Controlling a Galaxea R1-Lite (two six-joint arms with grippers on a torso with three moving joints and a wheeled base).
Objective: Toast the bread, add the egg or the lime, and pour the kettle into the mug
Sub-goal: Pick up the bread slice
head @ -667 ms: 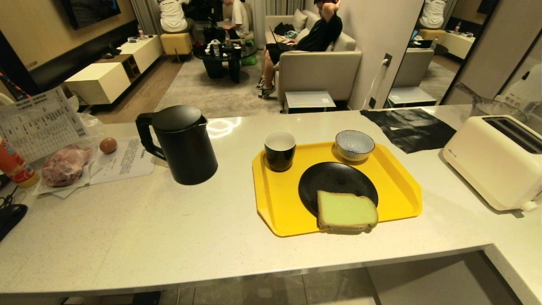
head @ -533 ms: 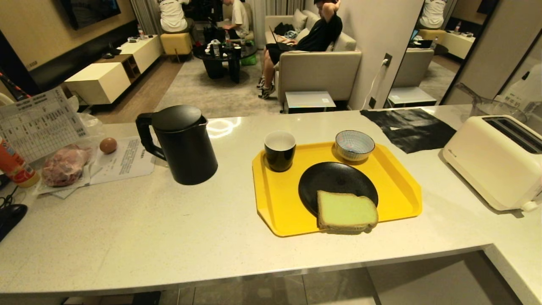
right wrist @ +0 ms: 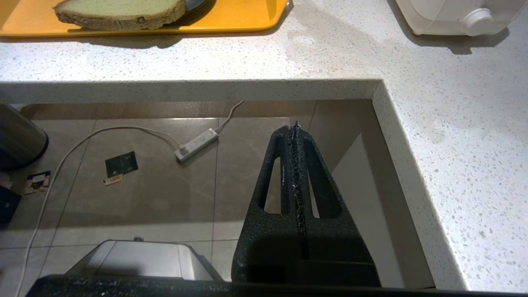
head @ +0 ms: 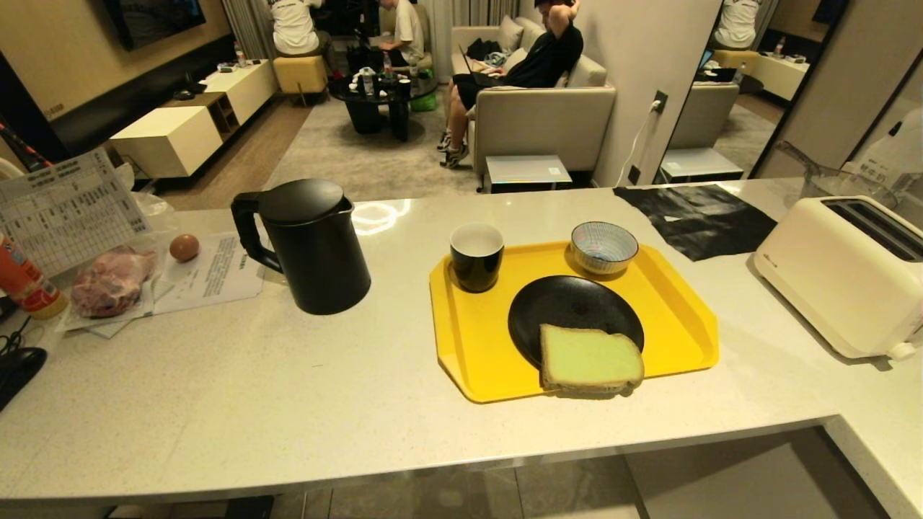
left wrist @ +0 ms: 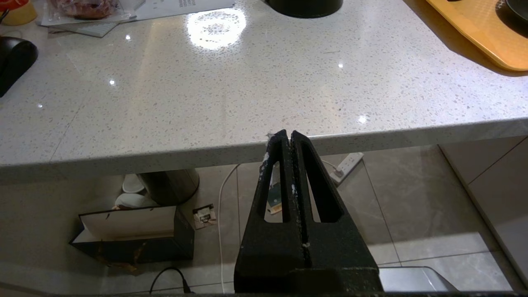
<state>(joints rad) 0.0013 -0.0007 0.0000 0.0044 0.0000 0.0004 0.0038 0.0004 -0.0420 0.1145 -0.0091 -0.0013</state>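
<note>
The pale green bread (head: pixel 591 358) lies half on a black plate (head: pixel 570 306) on a yellow tray (head: pixel 469 339); its crust edge (right wrist: pixel 119 14) shows in the right wrist view. The black mug (head: pixel 477 256) stands at the tray's far left corner. The black kettle (head: pixel 310 245) stands left of the tray. The egg (head: pixel 184 247) rests on papers at the far left. No lime shows. My left gripper (left wrist: pixel 287 134) is shut and empty just past the counter's front edge. My right gripper (right wrist: pixel 294 127) is shut and empty over the floor, beside the counter's inner corner.
A cream toaster (head: pixel 847 270) sits at the right end of the counter (head: pixel 252 404). A striped bowl (head: pixel 604 247) is on the tray's far side. Bagged meat (head: pixel 112 281), an orange bottle (head: pixel 25 285) and a black cloth (head: pixel 696 216) lie around. People sit in the room behind.
</note>
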